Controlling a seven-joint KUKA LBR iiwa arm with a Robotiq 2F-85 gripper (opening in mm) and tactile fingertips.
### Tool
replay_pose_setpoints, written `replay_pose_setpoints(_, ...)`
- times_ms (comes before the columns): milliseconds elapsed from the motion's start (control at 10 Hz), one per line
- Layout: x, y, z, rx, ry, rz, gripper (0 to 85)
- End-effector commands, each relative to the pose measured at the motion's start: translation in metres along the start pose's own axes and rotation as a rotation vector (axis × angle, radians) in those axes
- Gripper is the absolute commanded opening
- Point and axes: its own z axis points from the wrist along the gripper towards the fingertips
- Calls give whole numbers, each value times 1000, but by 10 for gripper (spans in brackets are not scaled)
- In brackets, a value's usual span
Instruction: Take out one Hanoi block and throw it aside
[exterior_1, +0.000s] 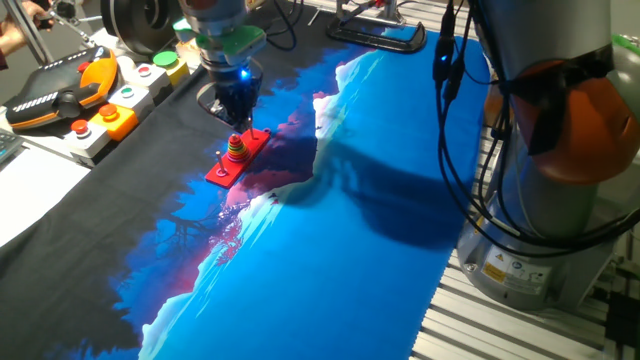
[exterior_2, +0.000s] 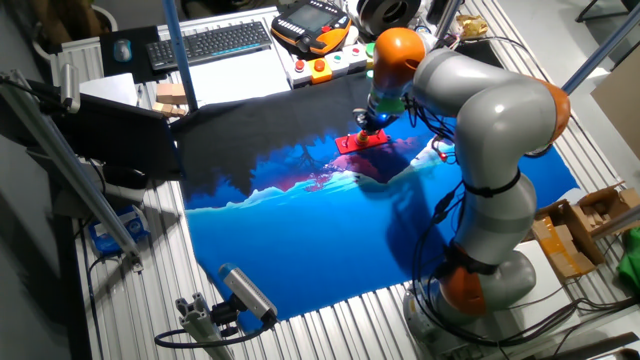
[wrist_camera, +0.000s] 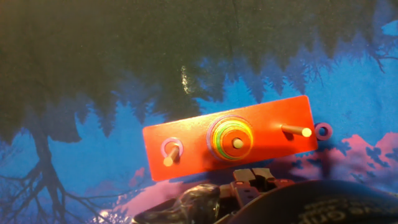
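One Hanoi block (wrist_camera: 323, 130) lies on the cloth, touching the end of one red base (wrist_camera: 230, 138) with three pegs, ahead-right of the pincer (exterior_1: 238, 112). Pincer opening: shut.

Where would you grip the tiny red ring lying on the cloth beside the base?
Pinch the ring across its outer rim, coming straight down from above. It lies flat on the cloth, hard by the end of the base, so closing parallel to that end edge probably keeps clear of the base.
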Motion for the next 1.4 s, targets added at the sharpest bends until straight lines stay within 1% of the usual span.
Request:
replay_pose_setpoints(0, 0, 0, 1, -3, 3, -3, 7)
replay_pose_setpoints(200, 0, -1, 1, -23, 6, -18, 7)
replay_pose_setpoints(400, 0, -1, 1, -24, 0, -35, 7)
replay_pose_setpoints(600, 0, -1, 1, -14, 4, -43, 7)
replay_pose_setpoints(800, 0, -1, 1, 22, -9, -60, 7)
replay_pose_setpoints(900, 0, -1, 2, 7, -14, -58, 7)
replay_pose_setpoints(1000, -1, 0, 2, -3, -19, -61, 30)
replay_pose_setpoints(1100, -1, 1, 1, -6, -22, -67, 117)
replay_pose_setpoints(1200, -1, 2, 1, -6, -31, -66, 267)
replay_pose_setpoints(1300, -3, 4, 1, -7, -34, -64, 343)
